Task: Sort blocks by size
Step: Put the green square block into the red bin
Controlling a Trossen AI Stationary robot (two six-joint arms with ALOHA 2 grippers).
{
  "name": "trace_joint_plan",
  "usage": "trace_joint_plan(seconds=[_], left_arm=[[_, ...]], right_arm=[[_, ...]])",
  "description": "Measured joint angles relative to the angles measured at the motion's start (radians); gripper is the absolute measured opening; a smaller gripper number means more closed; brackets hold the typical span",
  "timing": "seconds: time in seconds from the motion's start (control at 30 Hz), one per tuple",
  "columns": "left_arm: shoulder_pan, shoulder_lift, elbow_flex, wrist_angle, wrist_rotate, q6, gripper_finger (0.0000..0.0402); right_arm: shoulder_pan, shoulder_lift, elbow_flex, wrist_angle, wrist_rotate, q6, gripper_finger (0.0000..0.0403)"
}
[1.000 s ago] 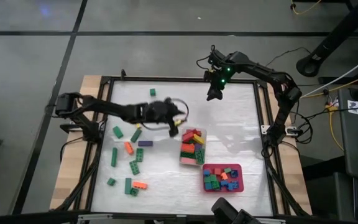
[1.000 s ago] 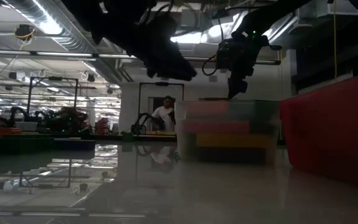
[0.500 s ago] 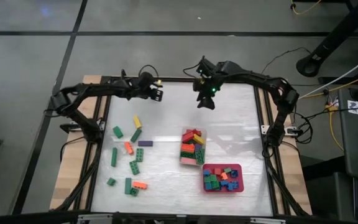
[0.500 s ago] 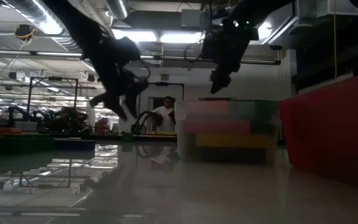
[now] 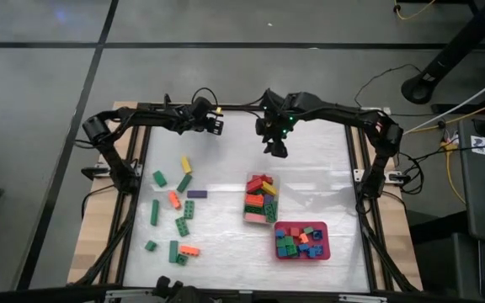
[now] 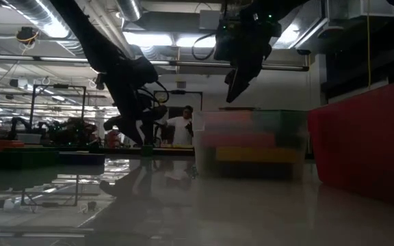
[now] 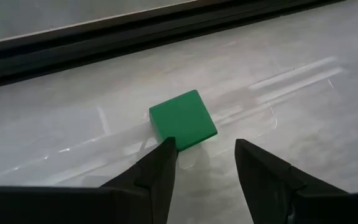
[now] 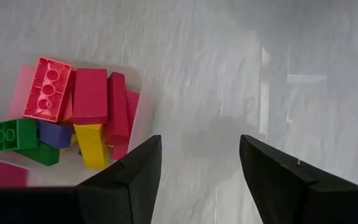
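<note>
A small green square block [image 7: 183, 119] lies on the white table by its far edge, just ahead of my left gripper [image 7: 204, 146], which hangs open a little above it, tilted down. In the high view that gripper [image 5: 215, 127] hides the block. My right gripper [image 5: 276, 148] hangs open and empty well above the table's far middle, beyond the clear tub [image 5: 260, 199]. Several loose blocks, green [image 5: 159, 178], yellow [image 5: 186, 164], orange [image 5: 174, 199] and purple [image 5: 196, 194], lie on the table's left half.
The clear tub [image 8: 73, 118] holds red, yellow, green and purple bars. Nearer the front, the red tray [image 5: 302, 241] holds short blocks. A black frame [image 7: 135, 37] runs along the far edge right behind the green block. Beyond the table, a person [image 6: 182, 127] stands in the room.
My left gripper has swung from above the table's middle, beside the tub, to the far edge, sinking and rolling as it went, and now hangs over the green block. My right gripper has drifted toward the table's left and a little nearer, staying high and open.
</note>
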Motion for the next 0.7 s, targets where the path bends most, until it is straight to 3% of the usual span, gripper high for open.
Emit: trace_joint_plan(seconds=[0.47, 0.7], left_arm=[[0.0, -0.016, 0.037, 0.0, -0.002, -0.02, 0.0153], [0.001, -0.015, 0.037, -0.003, -0.059, -0.058, 0.0153]], right_arm=[[0.003, 0.0, 0.0, 0.0, 0.053, -0.007, 0.0214], [0.003, 0.0, 0.0, 0.001, 0.053, -0.007, 0.0214]])
